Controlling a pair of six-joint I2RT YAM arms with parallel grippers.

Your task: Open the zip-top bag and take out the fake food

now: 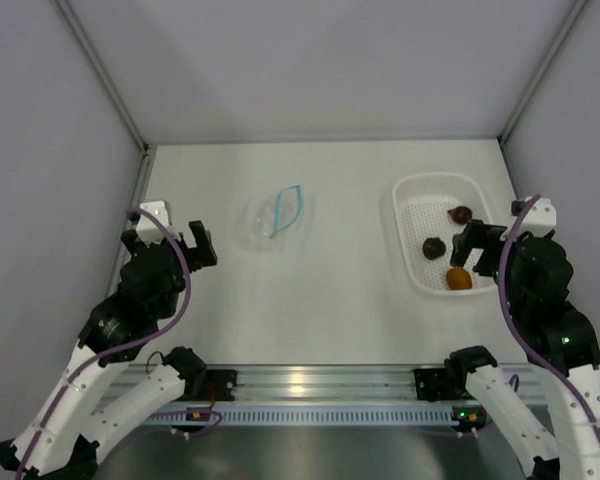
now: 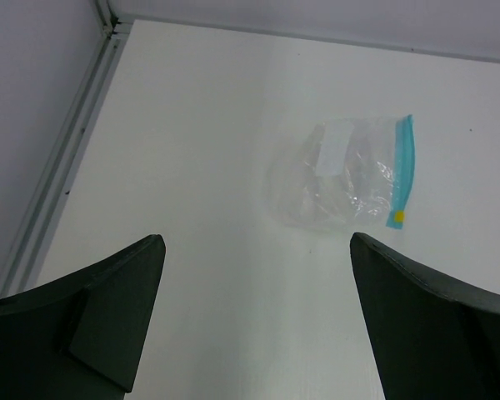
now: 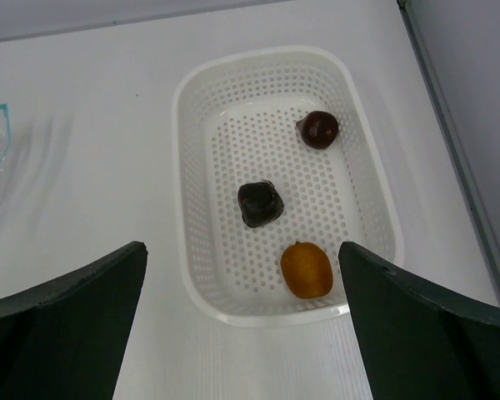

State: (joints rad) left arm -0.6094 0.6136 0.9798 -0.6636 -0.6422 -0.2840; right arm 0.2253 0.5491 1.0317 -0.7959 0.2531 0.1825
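Observation:
The clear zip-top bag (image 1: 276, 216) with its light blue zip strip lies flat on the table, empty; it also shows in the left wrist view (image 2: 342, 173). The three fake food pieces lie in the white perforated basket (image 3: 192, 250): an orange one (image 3: 307, 269), a dark purple-black one (image 3: 260, 203) and a maroon-brown one (image 3: 318, 129). My left gripper (image 1: 193, 245) is open and empty, near and left of the bag. My right gripper (image 1: 477, 240) is open and empty above the basket's near right edge.
The basket (image 1: 408, 215) stands at the right of the table. Grey walls close the left, right and back. A metal rail runs along the left edge (image 2: 58, 167). The aluminium base bar (image 1: 310, 385) lies at the near edge.

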